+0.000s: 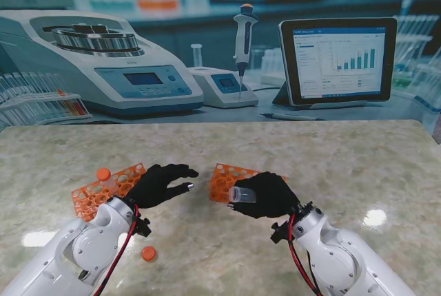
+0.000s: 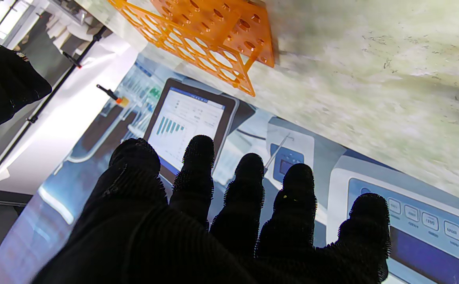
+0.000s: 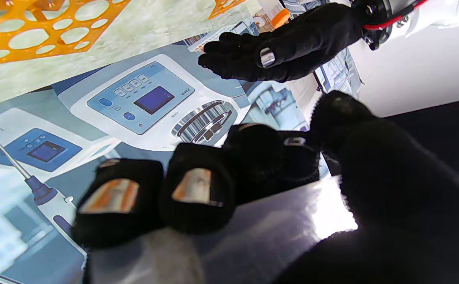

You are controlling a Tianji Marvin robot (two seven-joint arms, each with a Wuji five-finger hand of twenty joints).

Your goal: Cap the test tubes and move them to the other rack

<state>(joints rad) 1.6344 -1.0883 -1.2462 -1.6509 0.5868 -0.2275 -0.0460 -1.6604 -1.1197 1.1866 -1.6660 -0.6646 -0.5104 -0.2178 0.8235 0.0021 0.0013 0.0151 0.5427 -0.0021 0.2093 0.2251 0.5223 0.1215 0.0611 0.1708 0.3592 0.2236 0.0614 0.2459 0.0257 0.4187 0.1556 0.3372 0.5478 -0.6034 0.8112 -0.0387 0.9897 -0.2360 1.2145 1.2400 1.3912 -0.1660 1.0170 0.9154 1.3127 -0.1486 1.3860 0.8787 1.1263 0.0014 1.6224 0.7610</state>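
right hand [image 1: 267, 195] is clamped on 1 uncapped test tube [image 1: 242, 194] mid-frame, left hand [image 1: 160, 184] spread and empty; I'd grab the loose orange cap [image 1: 149, 253] at lower left first; keep the tube steady.

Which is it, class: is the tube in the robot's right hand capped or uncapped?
Uncapped. The right hand holds the clear tube sideways, its end bare, and an orange cap lies loose on the table.
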